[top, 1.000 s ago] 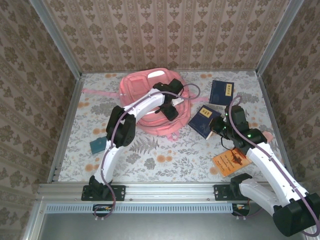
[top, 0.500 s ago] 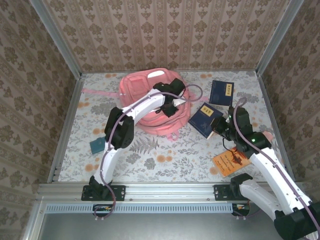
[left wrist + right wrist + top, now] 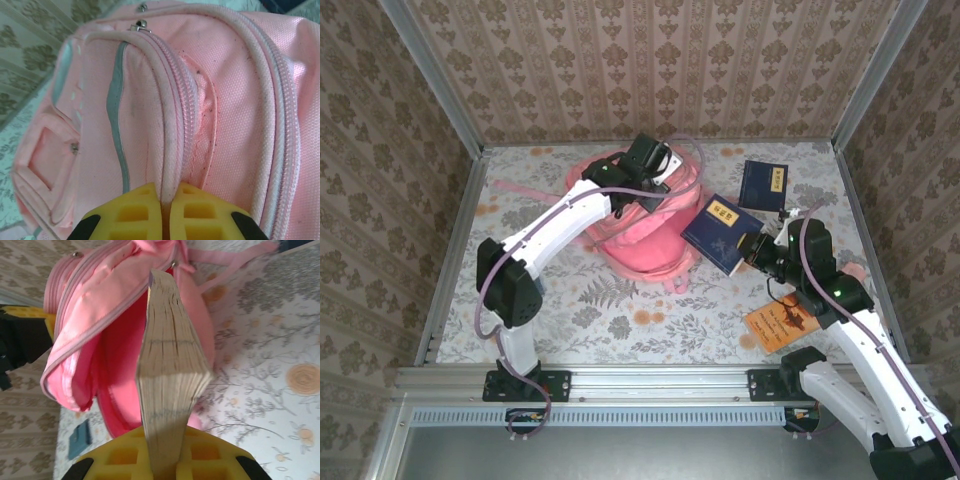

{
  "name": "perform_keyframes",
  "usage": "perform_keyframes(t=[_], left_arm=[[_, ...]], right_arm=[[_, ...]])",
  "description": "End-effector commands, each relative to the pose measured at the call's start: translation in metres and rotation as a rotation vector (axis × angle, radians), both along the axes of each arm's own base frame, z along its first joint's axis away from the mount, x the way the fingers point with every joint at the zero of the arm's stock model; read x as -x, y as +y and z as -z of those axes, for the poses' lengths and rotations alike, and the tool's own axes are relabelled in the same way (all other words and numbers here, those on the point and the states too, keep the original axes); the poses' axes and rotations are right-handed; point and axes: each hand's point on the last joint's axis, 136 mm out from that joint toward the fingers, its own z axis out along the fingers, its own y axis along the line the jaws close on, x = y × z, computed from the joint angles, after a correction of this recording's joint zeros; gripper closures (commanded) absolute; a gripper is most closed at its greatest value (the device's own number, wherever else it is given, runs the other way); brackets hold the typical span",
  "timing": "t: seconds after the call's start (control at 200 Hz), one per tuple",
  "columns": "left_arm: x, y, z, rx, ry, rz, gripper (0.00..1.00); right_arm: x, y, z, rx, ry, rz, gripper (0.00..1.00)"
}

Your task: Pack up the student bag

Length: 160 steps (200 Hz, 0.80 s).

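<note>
A floral-print counter (image 3: 620, 310) sits between damask-papered walls (image 3: 650, 70). The left fingers (image 3: 135, 212) pinch the zipper rim of the student bag (image 3: 200, 90); the right fingers (image 3: 120, 455) clamp a blue book (image 3: 720, 232).

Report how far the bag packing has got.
Done: the bag is open, its zip edge pinched by the shut left gripper. In hand: the right gripper grips a blue book, edge aimed at the opening, not yet inside. Left: that book, a second blue book and an orange booklet lying on the table need packing.
</note>
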Motion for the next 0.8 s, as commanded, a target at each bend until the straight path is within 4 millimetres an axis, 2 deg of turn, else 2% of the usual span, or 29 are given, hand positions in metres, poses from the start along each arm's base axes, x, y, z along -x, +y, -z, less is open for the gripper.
perform_keyframes(t=[0.0,0.15,0.25,0.38,0.48,0.6,0.795], left_arm=[[-0.017,-0.019,-0.064,0.182,-0.211,-0.071,0.98],[-0.016,-0.027,-0.079,0.211,-0.276,-0.099,0.98],[-0.013,-0.030,-0.083,0.239,-0.279,-0.114,0.98],[-0.007,-0.029,-0.094,0.267,-0.281,-0.116,0.99],[0.000,-0.023,-0.100,0.277,-0.267,-0.122,0.98],[0.006,-0.015,-0.106,0.291,-0.260,-0.139,0.98],[0.017,-0.004,-0.118,0.335,-0.238,-0.160,0.98]], right_arm=[[-0.005,0.017,-0.018,-0.105,-0.039,-0.057,0.97],[-0.011,0.023,-0.004,-0.168,0.028,-0.033,0.97],[-0.022,0.027,0.004,-0.218,0.056,-0.005,0.96],[-0.046,0.043,0.005,-0.265,0.039,-0.011,0.97],[-0.066,0.057,-0.005,-0.289,-0.019,-0.011,0.97],[-0.088,0.063,-0.007,-0.285,-0.063,0.065,0.96],[-0.126,0.084,0.009,-0.325,-0.088,0.135,0.96]])
